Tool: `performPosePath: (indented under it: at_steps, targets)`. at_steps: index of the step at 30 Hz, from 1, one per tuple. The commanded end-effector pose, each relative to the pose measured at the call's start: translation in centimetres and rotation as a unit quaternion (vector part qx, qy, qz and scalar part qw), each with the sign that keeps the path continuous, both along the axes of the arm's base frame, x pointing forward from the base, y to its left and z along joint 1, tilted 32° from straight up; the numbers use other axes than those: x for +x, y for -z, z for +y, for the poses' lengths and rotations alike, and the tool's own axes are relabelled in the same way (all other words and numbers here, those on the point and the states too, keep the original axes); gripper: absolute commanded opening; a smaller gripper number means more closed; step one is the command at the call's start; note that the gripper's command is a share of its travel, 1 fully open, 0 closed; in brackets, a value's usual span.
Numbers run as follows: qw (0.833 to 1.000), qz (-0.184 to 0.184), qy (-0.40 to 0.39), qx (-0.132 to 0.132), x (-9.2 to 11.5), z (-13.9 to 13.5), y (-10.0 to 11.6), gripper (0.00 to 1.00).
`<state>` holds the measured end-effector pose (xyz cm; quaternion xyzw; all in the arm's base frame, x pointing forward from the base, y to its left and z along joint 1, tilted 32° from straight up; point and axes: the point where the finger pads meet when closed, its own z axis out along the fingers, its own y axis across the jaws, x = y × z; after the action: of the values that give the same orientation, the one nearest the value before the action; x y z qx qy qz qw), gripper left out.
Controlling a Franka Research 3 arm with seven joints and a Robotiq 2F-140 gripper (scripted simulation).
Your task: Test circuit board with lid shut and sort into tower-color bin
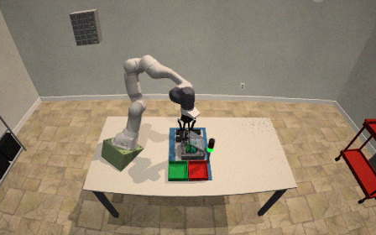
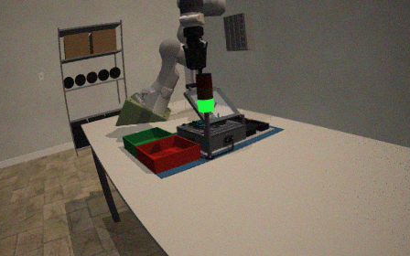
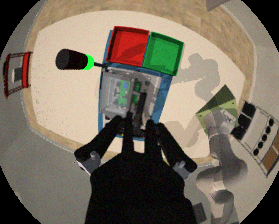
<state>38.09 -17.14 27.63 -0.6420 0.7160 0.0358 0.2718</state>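
Observation:
The grey tester (image 1: pixel 191 154) (image 2: pixel 212 130) stands on the blue mat with its clear lid (image 2: pixel 214 101) raised. The green circuit board (image 1: pixel 193 148) (image 3: pixel 130 92) lies inside it on the plate. The signal tower (image 1: pixel 210 146) (image 2: pixel 205 105) (image 3: pixel 73 60) beside the tester shows green. My gripper (image 1: pixel 186 126) (image 3: pixel 138 109) hangs well above the tester's far end, pointing down. Its fingers are nearly together with nothing between them. In the exterior view the tower hides its fingertips. The green bin (image 1: pixel 178 170) (image 2: pixel 145 136) (image 3: pixel 164 52) and the red bin (image 1: pixel 198 169) (image 2: pixel 170 151) (image 3: pixel 129 44) stand side by side in front of the tester.
The black tray (image 2: pixel 257 124) lies on the mat behind the tester. The arm's green base block (image 1: pixel 120 153) stands on the table to the left. A shelf rack (image 2: pixel 92 78) and a red cart (image 1: pixel 372 161) stand on the floor away from the table.

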Motion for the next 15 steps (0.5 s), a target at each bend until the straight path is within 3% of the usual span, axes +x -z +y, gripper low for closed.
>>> performPosePath:
  at_steps: [1,15]
  targets:
    - [1.0,-0.002,0.002,0.0,0.05,0.03,0.02,0.16]
    - [1.0,-0.002,0.002,0.0,0.01,0.11,0.2,0.16]
